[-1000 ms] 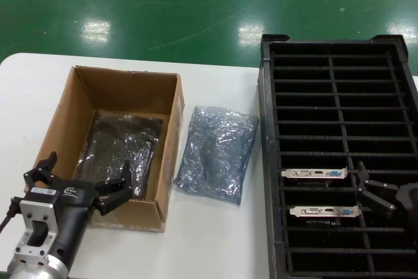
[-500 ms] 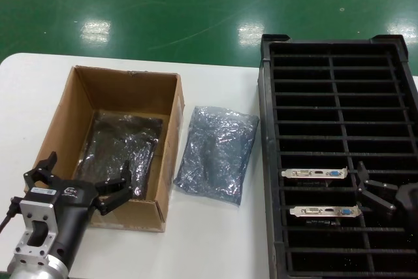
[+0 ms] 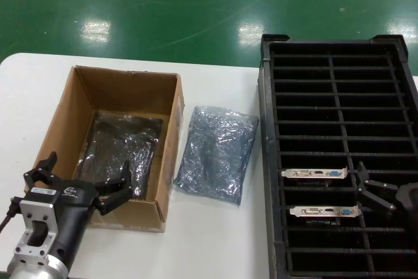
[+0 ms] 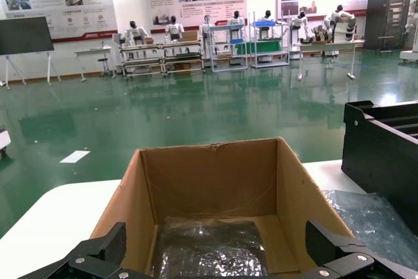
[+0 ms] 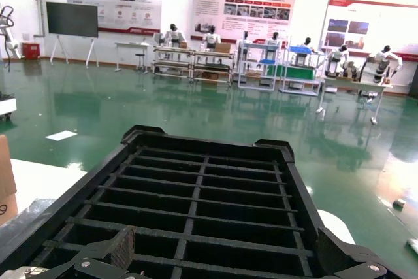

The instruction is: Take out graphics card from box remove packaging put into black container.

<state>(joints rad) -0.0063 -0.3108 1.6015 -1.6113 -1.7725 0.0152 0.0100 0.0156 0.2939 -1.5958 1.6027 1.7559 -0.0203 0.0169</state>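
— Left gripper [image 3: 77,186]? 
— Low at box [image 3: 78,96] near wall, jaws spread wide, empty. Packaging [image 3: 121,148] lies inside on the floor.
— Right gripper [image 3: 377,194]? 
— Over black container [image 3: 268,161] near slots, splayed, empty; two graphics cards [image 3: 315,174] slotted.

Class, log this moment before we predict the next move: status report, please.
Left claw open at near edge of the box, empty. Right claw open over the black container. Bagged card in box. Nothing blocking.

Dark bagged graphics card [image 3: 121,147] lies flat inside open box [image 3: 78,109].
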